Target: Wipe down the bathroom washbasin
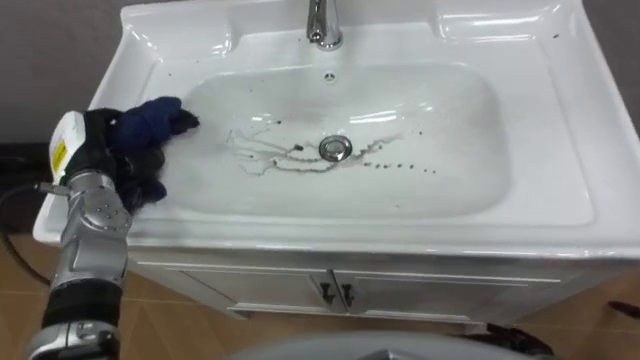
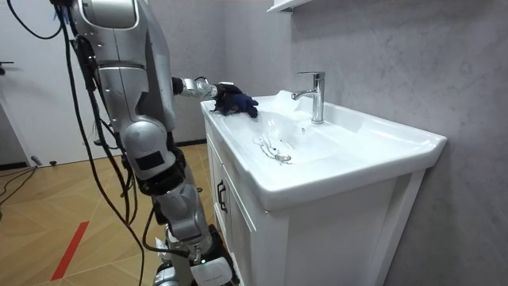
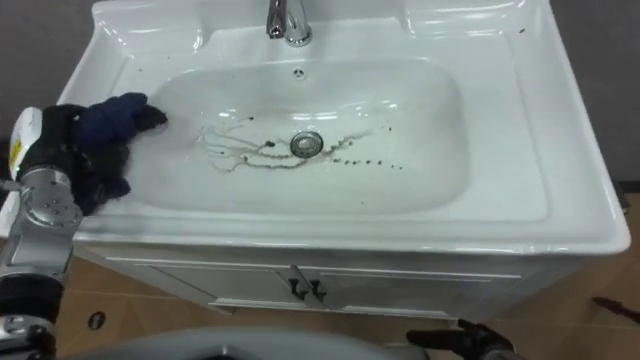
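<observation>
Currently your left hand (image 1: 103,150) has its fingers curled round the dark blue cloth (image 1: 155,118) at the basin's (image 1: 560,150) left rim. Wiping appears not yet under way: dark streaks (image 1: 260,155) lie beside the drain (image 1: 335,148). Next, sweep the cloth rightward across them.

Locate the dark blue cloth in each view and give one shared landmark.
Left eye view: dark blue cloth at the left rim of the basin, gripped by the left hand.
Right eye view: cloth far left, same rim.
Room view: cloth upper centre, basin end beside the robot.
Shared landmark: the faucet.
</observation>
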Available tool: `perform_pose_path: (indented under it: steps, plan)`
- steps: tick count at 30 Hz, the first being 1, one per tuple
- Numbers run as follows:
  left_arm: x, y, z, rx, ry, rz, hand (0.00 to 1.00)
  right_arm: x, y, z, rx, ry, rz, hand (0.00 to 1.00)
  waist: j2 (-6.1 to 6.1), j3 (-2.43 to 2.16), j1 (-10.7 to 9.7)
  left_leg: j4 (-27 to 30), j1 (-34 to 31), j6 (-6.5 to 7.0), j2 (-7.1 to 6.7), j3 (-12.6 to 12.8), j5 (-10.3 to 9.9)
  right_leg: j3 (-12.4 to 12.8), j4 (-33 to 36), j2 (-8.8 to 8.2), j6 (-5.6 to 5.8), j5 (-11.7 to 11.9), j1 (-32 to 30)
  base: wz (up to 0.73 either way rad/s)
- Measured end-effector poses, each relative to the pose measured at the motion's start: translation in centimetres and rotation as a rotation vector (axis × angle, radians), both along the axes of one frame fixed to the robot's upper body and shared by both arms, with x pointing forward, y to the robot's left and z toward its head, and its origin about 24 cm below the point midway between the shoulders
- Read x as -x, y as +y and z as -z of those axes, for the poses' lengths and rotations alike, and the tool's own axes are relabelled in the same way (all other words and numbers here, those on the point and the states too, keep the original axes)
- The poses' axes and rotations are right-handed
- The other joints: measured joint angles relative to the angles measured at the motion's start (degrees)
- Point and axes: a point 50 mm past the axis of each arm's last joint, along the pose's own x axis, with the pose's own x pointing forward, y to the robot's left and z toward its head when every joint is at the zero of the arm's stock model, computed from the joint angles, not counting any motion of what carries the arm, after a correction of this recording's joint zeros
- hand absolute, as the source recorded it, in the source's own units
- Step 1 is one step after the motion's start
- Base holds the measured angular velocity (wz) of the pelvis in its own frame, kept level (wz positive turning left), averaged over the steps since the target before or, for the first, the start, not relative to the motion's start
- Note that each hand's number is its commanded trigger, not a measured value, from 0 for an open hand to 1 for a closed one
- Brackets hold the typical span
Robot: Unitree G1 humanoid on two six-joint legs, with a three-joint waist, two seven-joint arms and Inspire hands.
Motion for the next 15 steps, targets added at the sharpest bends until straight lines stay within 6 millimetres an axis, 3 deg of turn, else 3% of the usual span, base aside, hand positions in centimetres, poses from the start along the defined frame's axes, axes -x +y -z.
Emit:
perform_pose_path:
  steps: [8,15]
  plan:
    - [-0.7,-1.1,-3.2,-0.043,-0.168,0.063,1.00,0.4,0.1,0.0,-0.017,-0.040,0.026,0.00,-0.06,0.17,-1.6,0.1,-0.7,0.18,-0.15,-0.2,-0.1,-1.2,0.1,-0.16,0.04,0.0,-0.2,0.05]
    - [-1.5,-3.7,-5.5,-0.162,-0.261,0.199,1.00,1.5,0.1,0.1,-0.036,-0.051,0.142,0.00,0.81,0.31,-2.1,-0.1,-0.1,0.17,-0.05,-0.6,-0.1,-1.1,0.9,-0.09,0.04,0.0,-0.1,0.01]
